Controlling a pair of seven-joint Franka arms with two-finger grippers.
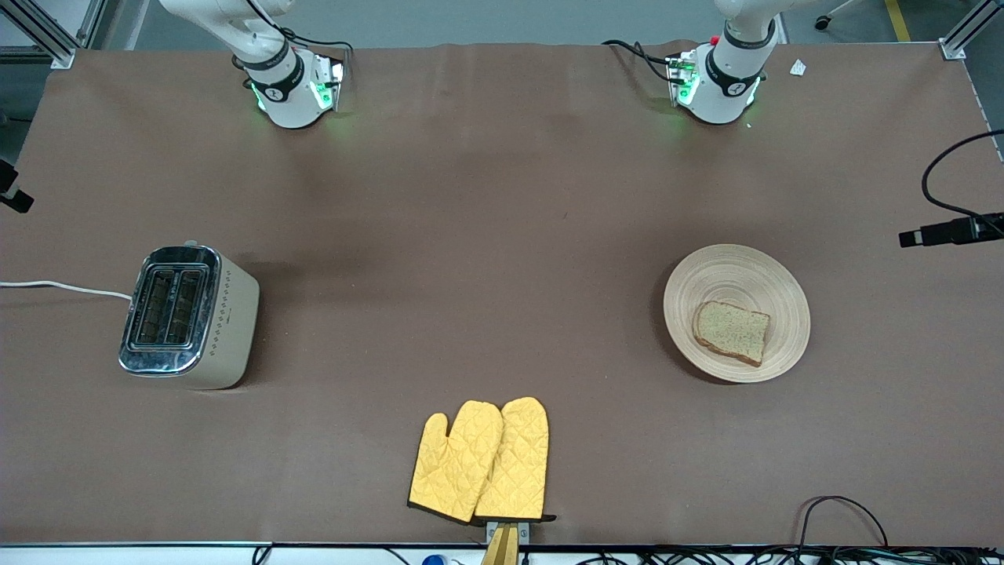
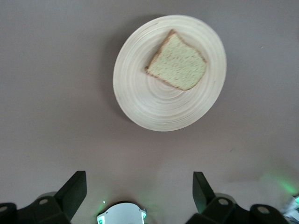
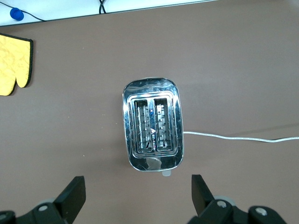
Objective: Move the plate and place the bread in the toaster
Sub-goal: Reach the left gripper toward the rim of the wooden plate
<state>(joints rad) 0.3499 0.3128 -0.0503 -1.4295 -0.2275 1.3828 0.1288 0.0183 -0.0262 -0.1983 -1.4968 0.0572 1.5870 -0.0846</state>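
Observation:
The pale wooden plate (image 1: 737,312) lies toward the left arm's end of the table, with the brown bread slice (image 1: 732,331) flat on it. Both show in the left wrist view, the plate (image 2: 140,88) and the bread (image 2: 177,63). The toaster (image 1: 188,316) stands toward the right arm's end, both slots empty, also in the right wrist view (image 3: 153,124). My left gripper (image 2: 139,193) is open and empty, high above the table near the plate. My right gripper (image 3: 138,196) is open and empty, high above the table beside the toaster. My left gripper shows in the front view.
A pair of yellow oven mitts (image 1: 482,461) lies at the table's edge nearest the front camera, midway between toaster and plate. The toaster's white cord (image 1: 63,288) runs off the right arm's end. My black left gripper and its cable (image 1: 953,229) show at the left arm's end.

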